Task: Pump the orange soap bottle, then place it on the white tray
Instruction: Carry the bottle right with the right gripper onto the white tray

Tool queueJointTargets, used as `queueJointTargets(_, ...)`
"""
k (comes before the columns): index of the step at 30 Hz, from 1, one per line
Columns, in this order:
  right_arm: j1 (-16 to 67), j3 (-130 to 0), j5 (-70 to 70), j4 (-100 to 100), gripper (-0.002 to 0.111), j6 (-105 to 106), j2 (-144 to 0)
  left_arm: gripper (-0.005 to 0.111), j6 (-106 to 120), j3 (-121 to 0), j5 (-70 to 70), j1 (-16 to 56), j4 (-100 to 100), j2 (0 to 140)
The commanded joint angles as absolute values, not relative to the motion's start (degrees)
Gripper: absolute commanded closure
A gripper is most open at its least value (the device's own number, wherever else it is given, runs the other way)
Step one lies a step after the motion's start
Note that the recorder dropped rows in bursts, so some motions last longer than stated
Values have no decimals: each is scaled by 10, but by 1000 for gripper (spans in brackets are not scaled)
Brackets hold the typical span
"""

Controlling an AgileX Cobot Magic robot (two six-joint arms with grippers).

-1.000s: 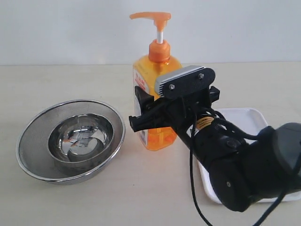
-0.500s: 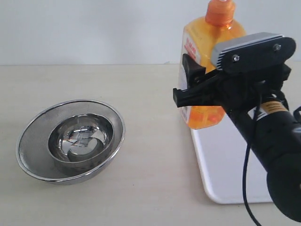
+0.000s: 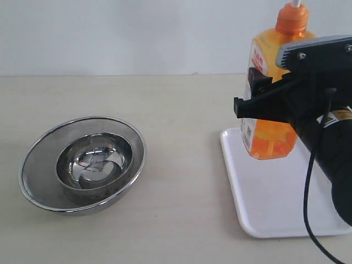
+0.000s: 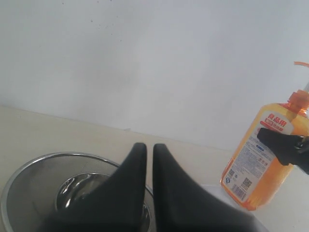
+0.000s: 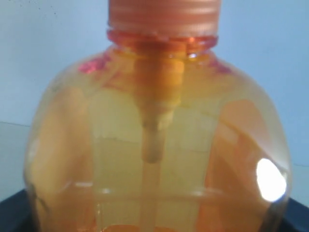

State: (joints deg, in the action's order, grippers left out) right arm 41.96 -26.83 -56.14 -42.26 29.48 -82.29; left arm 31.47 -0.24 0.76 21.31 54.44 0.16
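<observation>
The orange soap bottle (image 3: pixel 272 135) stands upright over the far left corner of the white tray (image 3: pixel 275 203). I cannot tell whether its base rests on the tray or hangs just above it. My right gripper (image 3: pixel 270 105) is shut on the bottle's body, one black finger (image 3: pixel 247 107) showing on its labelled side. The pump head is cut off at the top of the exterior view. In the right wrist view the bottle (image 5: pixel 154 145) fills the frame. My left gripper (image 4: pixel 149 147) is shut on nothing off to the side, with the steel bowls in front of it; from there the bottle (image 4: pixel 265 164) shows beyond them.
Two nested round steel bowls (image 3: pixel 33 159) sit on the beige table (image 3: pixel 181 110) at the left, well apart from the tray. A pale wall runs behind the table. The right arm's black body and cable hang over the tray's right half.
My right gripper has carried the bottle from the middle of the table to the right, up and then down over the tray's far left corner. The bowls have not moved.
</observation>
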Motion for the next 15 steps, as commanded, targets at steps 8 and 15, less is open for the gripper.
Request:
queueJointTargets(8,388,-223,-651,-345,109,226,-812,102,317,0,8,212,544,0)
queueJointTargets(15,388,-205,-657,-324,109,211,-825,102,317,0,7,212,544,0)
